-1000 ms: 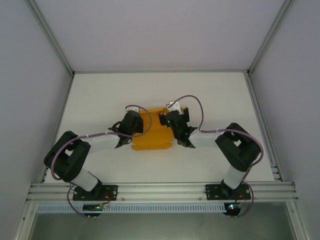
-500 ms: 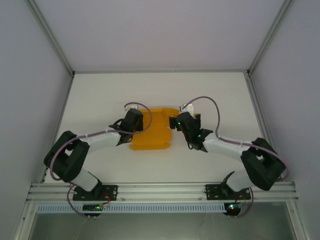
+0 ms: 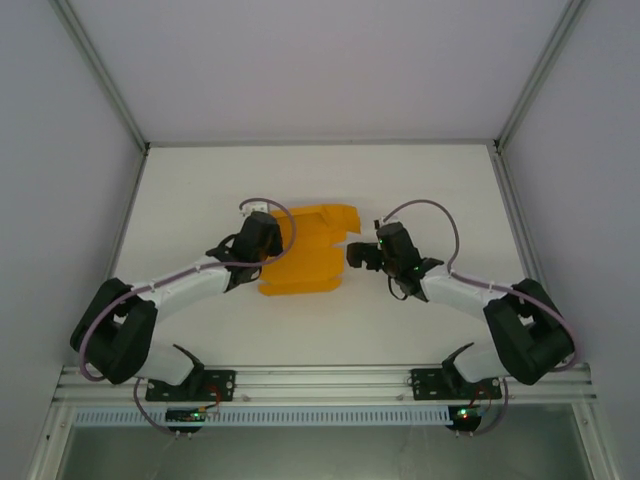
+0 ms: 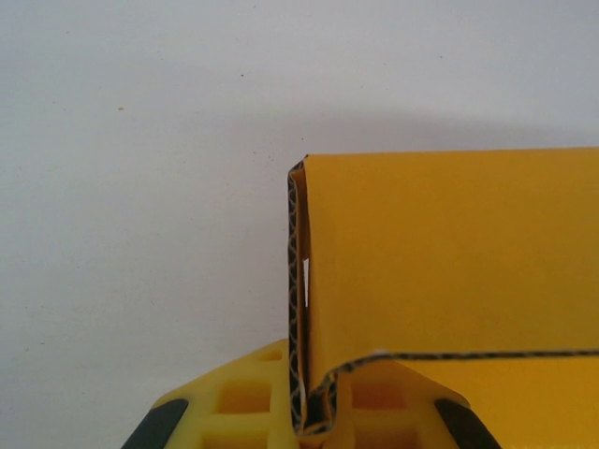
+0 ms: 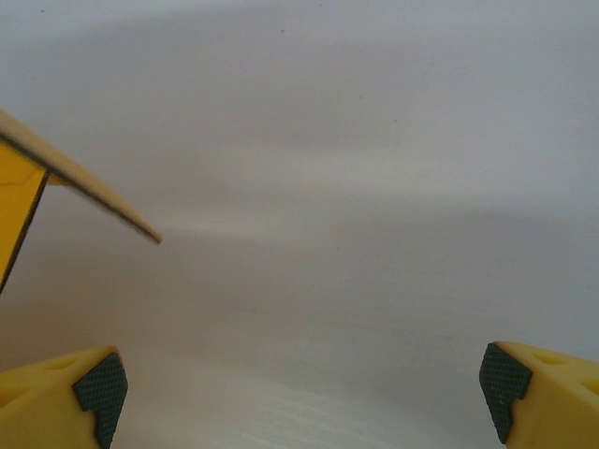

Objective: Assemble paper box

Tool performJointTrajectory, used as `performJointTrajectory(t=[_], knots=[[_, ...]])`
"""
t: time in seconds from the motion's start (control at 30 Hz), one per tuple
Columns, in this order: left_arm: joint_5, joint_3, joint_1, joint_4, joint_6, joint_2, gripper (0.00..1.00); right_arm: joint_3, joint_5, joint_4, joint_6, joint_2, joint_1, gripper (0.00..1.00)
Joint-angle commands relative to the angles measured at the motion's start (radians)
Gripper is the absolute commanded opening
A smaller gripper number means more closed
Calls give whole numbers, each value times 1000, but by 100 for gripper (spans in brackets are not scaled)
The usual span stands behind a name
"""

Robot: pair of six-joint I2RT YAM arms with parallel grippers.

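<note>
My left fingers [image 4: 245, 410] are clenched on the paper box [image 4: 449, 262]. In the left wrist view, a doubled edge of corrugated card stands pinched between the two yellow fingertips at the bottom of the frame. From that edge, a flat orange-yellow panel runs to the right above the white counter [image 4: 140, 140]. In the top view, the paper box [image 3: 305, 250] lies near the middle of the counter [image 3: 420, 180], between the two arms. It is partly folded: the main panel lies low, and the section at its far right corner is angled out of line with the rest. The left arm [image 3: 190, 285] reaches in from the near left, and its wrist sits over the left edge of the box. The right arm [image 3: 465, 290] reaches in from the near right and ends just beside the right edge of the box. My right fingers [image 5: 56, 398] are released and spread wide, with bare counter [image 5: 374, 187] between them and nothing held. In the right wrist view, a pointed corner of the paper box [image 5: 94, 192] juts in from the left edge of the frame, above the lower-left fingertip and apart from it.
</note>
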State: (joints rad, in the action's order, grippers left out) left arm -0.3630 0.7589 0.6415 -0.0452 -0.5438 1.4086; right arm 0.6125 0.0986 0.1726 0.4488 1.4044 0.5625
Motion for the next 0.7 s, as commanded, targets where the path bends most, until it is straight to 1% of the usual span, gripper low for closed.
performJointTrajectory(t=[0.0, 0.1, 0.27, 0.37, 0.43, 0.57, 0.67], knots=[[31, 3, -2, -13, 1, -7, 0, 43, -39, 65, 9, 41, -10, 99], [52, 2, -1, -19, 5, 4, 0, 72, -31, 67, 8, 75, -9, 99], [40, -11, -2, -35, 20, 13, 0, 96, 13, 58, -16, 90, -7, 100], [41, -20, -3, -46, 22, 18, 0, 110, 2, 48, -48, 97, -11, 99], [47, -21, -2, -55, 24, 24, 0, 122, -27, 41, -88, 104, -10, 99], [38, -22, -2, -51, 25, 23, 0, 149, -5, -11, -135, 122, -10, 100], [24, -29, -3, -50, 21, 9, 0, 138, 16, -28, -152, 118, -21, 100]])
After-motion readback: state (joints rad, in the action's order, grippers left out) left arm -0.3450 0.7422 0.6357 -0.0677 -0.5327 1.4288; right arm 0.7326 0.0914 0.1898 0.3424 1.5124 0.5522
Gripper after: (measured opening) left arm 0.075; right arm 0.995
